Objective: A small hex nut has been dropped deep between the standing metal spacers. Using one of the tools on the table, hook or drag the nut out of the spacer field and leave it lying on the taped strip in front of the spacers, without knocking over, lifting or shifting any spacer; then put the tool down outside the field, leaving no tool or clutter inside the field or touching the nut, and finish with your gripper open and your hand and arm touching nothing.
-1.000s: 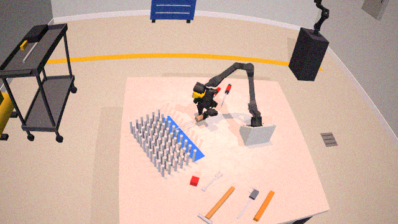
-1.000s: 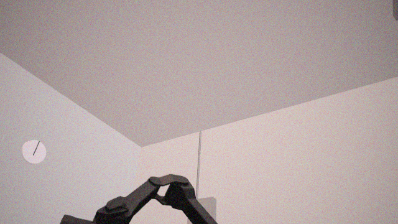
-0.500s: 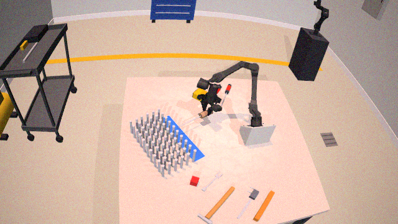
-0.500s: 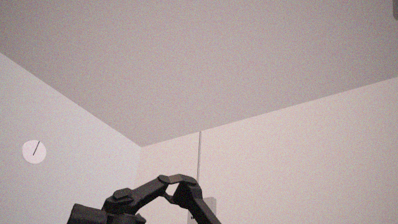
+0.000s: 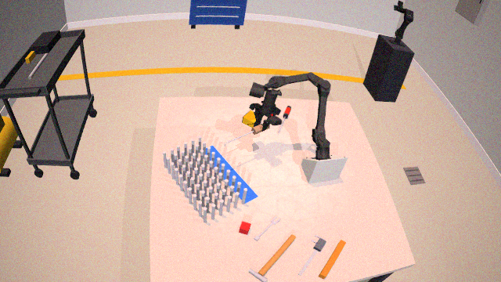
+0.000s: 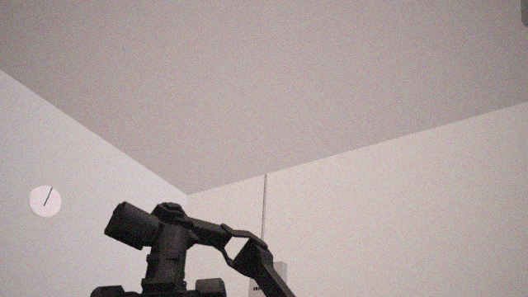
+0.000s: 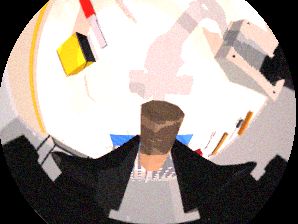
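My gripper (image 5: 263, 126) (image 7: 155, 139) is shut on the brown handle (image 5: 257, 129) (image 7: 161, 127) of a thin-rodded tool. Its rod (image 5: 240, 137) points down-left in the top view, and its far end is in the air beside the spacer field's upper right corner, clear of the spacers. The tool's shadow lies on the table below. The metal spacers (image 5: 244, 194) stand upright in rows. The blue taped strip (image 5: 250, 195) (image 7: 121, 140) runs along the field's near-arm side. The nut cannot be made out. The exterior view shows only the arm.
A yellow block (image 5: 249, 119) (image 7: 71, 54) and a red-handled screwdriver (image 5: 287, 112) are near the gripper in the top view. A red cube (image 5: 245, 227), a wrench (image 5: 268, 229), a hammer (image 5: 278, 254), a grey-headed tool (image 5: 319, 244) and an orange bar (image 5: 333, 259) lie toward the lower edge.
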Controlling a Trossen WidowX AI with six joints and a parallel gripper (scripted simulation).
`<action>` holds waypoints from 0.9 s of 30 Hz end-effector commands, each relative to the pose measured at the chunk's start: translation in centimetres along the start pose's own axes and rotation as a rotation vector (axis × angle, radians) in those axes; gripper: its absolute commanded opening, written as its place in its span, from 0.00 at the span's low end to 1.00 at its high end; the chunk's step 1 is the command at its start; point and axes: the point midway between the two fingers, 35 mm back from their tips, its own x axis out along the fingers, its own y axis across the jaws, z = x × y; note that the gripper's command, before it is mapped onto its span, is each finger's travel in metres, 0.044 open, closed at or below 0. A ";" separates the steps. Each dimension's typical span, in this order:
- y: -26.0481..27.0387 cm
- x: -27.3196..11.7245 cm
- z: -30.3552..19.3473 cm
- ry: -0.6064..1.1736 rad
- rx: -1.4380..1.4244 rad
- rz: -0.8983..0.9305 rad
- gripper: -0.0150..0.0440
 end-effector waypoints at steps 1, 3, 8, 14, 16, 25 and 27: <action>0.2 0.3 0.3 -0.007 -0.012 -0.004 0.25; 0.8 0.3 0.9 -0.014 -0.050 -0.003 0.25; 2.3 0.3 2.5 -0.033 -0.151 -0.002 0.25; 4.0 0.1 4.7 -0.057 -0.275 -0.004 0.25; 4.5 0.1 5.4 -0.065 -0.317 -0.005 0.25; 6.6 -0.5 8.9 -0.104 -0.502 -0.014 0.25; 7.0 -0.6 9.7 -0.113 -0.544 -0.017 0.25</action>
